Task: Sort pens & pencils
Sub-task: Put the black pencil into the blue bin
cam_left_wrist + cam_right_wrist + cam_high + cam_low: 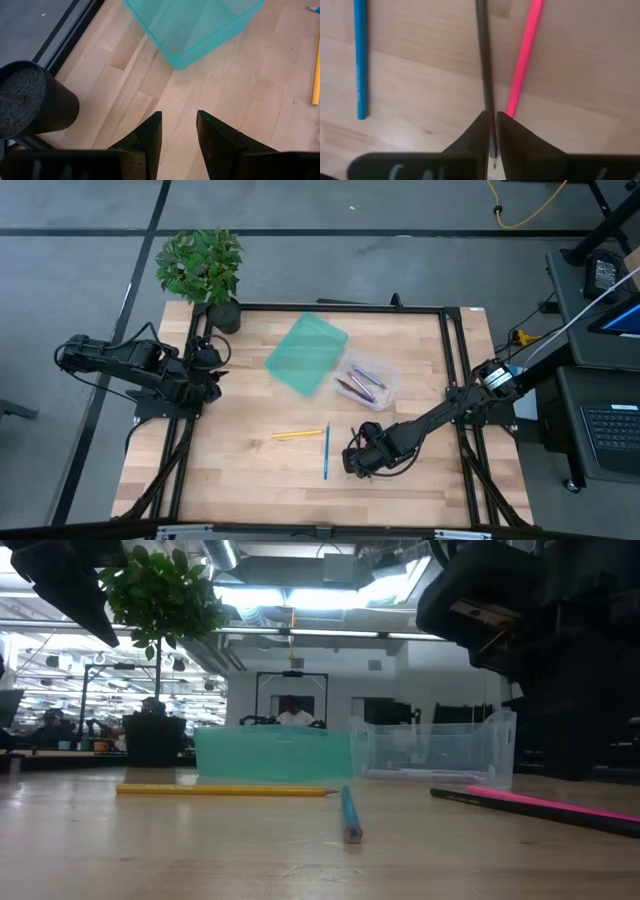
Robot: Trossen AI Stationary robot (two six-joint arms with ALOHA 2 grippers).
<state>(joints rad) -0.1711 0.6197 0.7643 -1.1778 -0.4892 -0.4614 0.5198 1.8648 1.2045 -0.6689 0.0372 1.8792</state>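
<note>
My right gripper (357, 460) is low over the table's near middle, shut but empty above a black stick (482, 60). A pink stick (522, 65) lies right beside it on the wood. A blue stick (326, 452) and a yellow one (297, 435) lie flat to the left of them. Several more sticks rest inside a clear bin (385, 370). My left gripper (177, 135) waits open above the table's left edge, near the plant pot (30, 100). My right gripper (491, 132) hovers over the black stick close to one end (488, 107), coming from above. In the low view the stick (480, 798) lies flat on the table beside the pink one (560, 805).
A teal bin (305, 355) sits at the table's far middle, with the clear bin just to its right. A potted plant (203, 265) stands at the far left corner. Bare wood shows along the near edge and on the left half.
</note>
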